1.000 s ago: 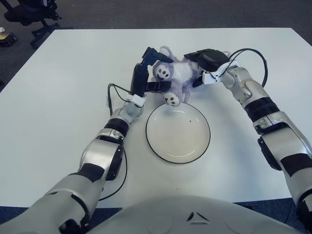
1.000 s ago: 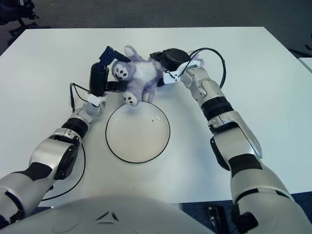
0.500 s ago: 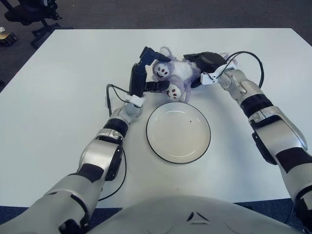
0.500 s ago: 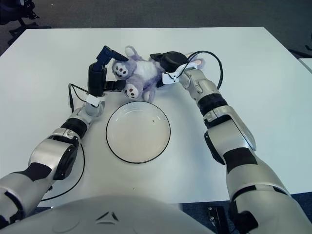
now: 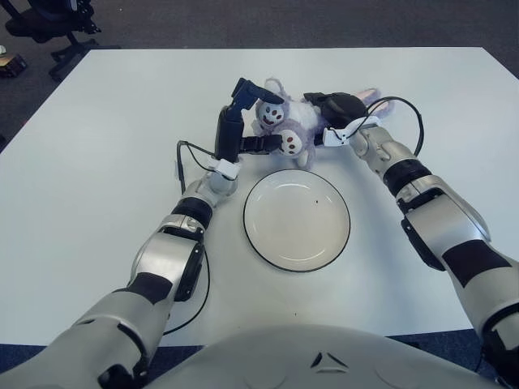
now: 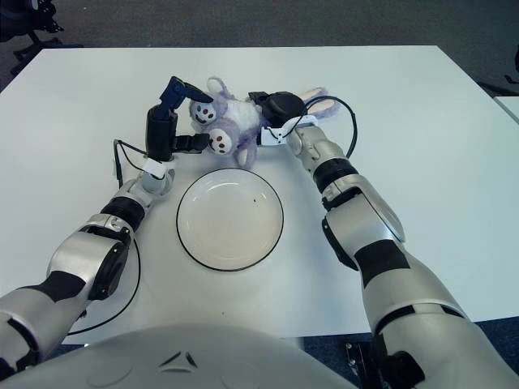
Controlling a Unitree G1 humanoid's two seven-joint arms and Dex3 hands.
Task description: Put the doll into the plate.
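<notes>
The purple plush doll [image 5: 296, 123] lies on the white table just behind the plate, feet toward my left hand, head under my right hand. It is clear of the plate's rim. The white plate [image 5: 297, 223] with a dark rim is empty. My left hand [image 5: 243, 117] stands upright at the doll's left, one finger at each of its feet. My right hand [image 5: 336, 108] presses on the doll's right side, fingers spread. The doll is held between both hands.
The white table [image 5: 97, 162] stretches wide on both sides. A black cable [image 5: 182, 158] loops by my left wrist and another cable [image 5: 409, 109] by my right wrist. A black office chair [image 5: 49, 20] stands beyond the far left corner.
The doll's near foot has moved back, away from the plate; it no longer overhangs the rim. My right hand moved down. My left hand stayed in place.
</notes>
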